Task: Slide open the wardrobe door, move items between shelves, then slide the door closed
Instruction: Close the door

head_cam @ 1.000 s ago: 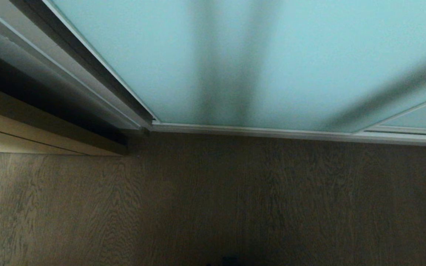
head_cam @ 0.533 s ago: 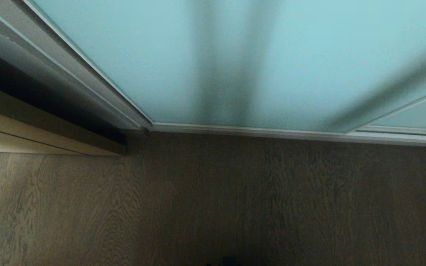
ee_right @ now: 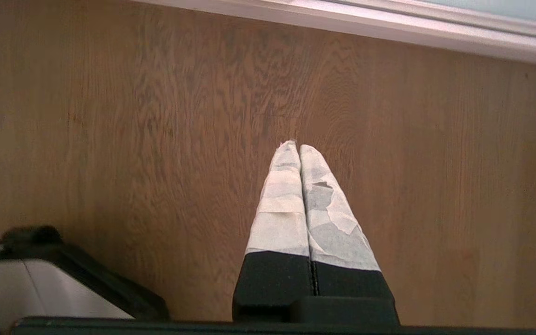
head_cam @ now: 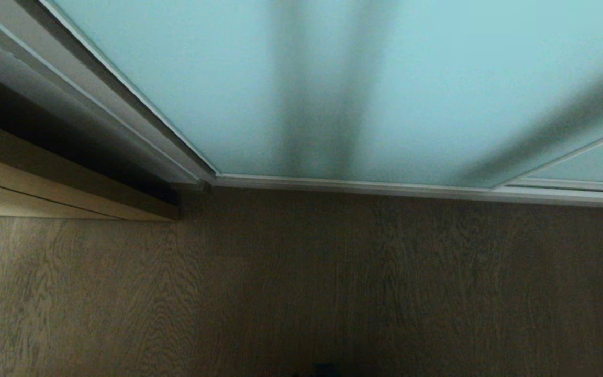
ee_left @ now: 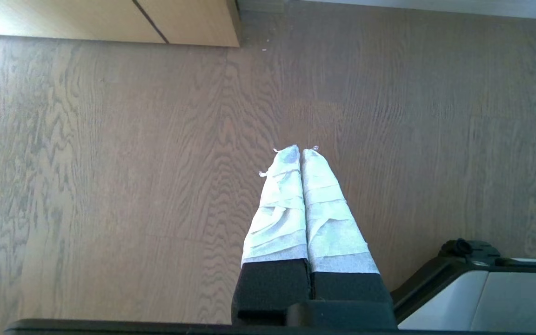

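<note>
Right gripper (ee_right: 299, 148) closed, empty, over wood floor (ee_right: 156, 139) | left gripper (ee_left: 301, 151) closed too | your sliding wardrobe door (head_cam: 385, 78) stands ahead, top cut off, shelves hidden behind.

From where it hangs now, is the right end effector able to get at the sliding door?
Probably yes: the right end effector hangs shut over bare wood floor, with nothing between it and the sliding door frame, though it must lift first.

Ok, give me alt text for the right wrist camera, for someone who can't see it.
The right gripper, its tape-wrapped fingers pressed shut and holding nothing, points down at a brown wood-grain floor. A pale silver door frame rail crosses the far edge of the floor, and a corner of the robot's base shows beside the gripper.
</note>
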